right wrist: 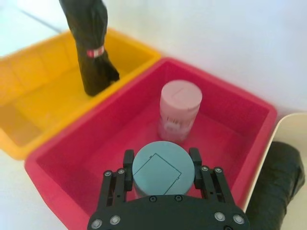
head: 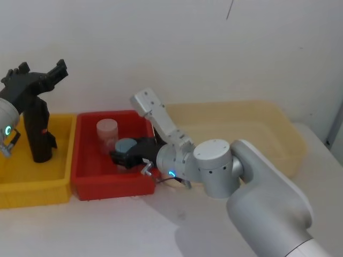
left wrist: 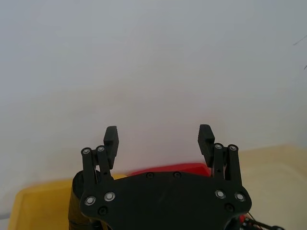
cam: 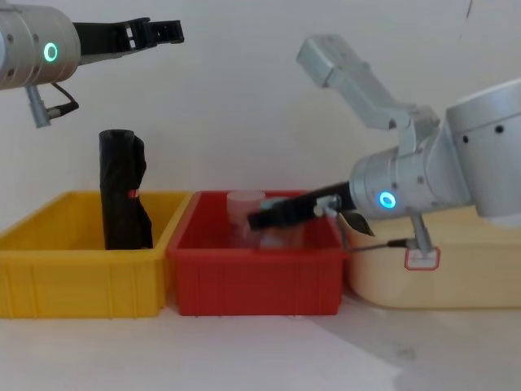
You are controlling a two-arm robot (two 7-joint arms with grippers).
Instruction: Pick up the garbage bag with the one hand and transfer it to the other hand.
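The garbage bag (head: pixel 38 131) (cam: pixel 124 191) (right wrist: pixel 91 48), a tall black crinkled roll with a small red mark, stands upright in the yellow bin (head: pixel 59 176). My left gripper (head: pixel 60 72) (cam: pixel 167 31) (left wrist: pixel 159 139) hovers well above the bag's top, open, with nothing between its fingers. My right gripper (head: pixel 120 156) (cam: pixel 259 218) (right wrist: pixel 161 160) is down in the red bin (head: pixel 86 171). Its fingers (right wrist: pixel 128 165) press on both sides of a grey-blue canister (right wrist: pixel 160 170).
A pale pink canister (head: pixel 106 134) (right wrist: pixel 178 111) stands in the red bin just beyond the grey-blue one. A beige tub (head: pixel 278 134) sits to the right, holding a second black roll (right wrist: pixel 278 187). The three containers stand side by side against a white wall.
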